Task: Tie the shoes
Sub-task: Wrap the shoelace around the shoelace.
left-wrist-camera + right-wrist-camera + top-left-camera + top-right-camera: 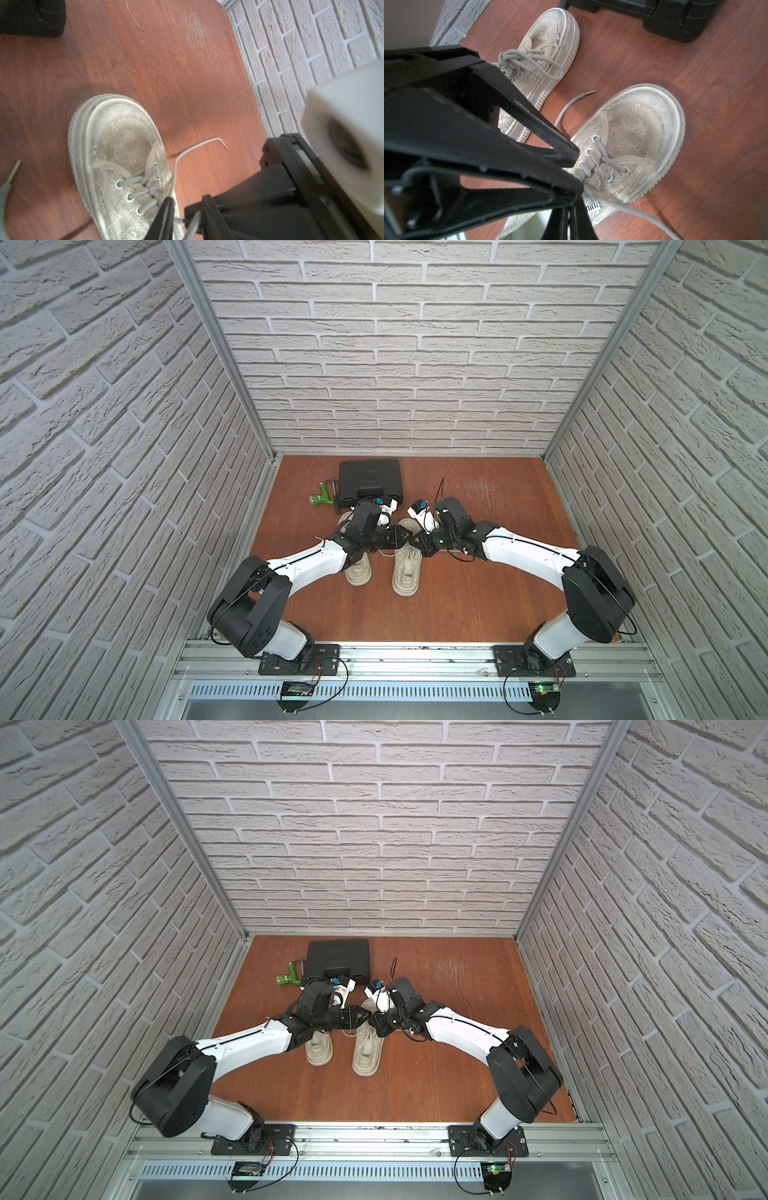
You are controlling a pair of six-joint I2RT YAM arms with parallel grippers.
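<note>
The right jaws are squeezed tight, their black fingers [564,153] right over the lace holes of the worn beige cloth shoe with loose laces [633,128]. I can't tell if a bit of lace is pinched in there. The left jaws sit just beside them, open only a little. A long light grey lace [195,147] runs up off the desk and in between their fingers [165,218]. They don't seem to squeeze it yet.

This shoe lies on the red-brown wooden desk [457,605], with its toe by the right corner of the black plastic case [370,481]. The other beige shoe [548,45] lies beside it, toe near the case too, and its laces already look knotted.

So I think the job is half done, and this step is grabbing the loose laces. Next the left jaws need to pinch that lace, then both arms must cross the laces gently.
</note>
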